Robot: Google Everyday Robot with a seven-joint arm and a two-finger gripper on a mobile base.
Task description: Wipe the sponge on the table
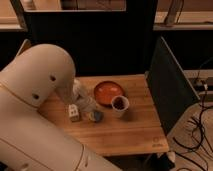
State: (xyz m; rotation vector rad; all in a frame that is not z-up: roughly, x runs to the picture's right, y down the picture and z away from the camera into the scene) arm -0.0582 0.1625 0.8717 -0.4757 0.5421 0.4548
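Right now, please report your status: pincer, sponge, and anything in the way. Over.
Pincer low over the table, at the sponge. Sponge gripped. White cup and orange plate close beside it; small white packet on the other side.

The table [131,133] is matt wood, the plate [107,91] glossy, the arm [35,95] smooth plastic (its gripper [86,106] at the soft sponge [96,116]).
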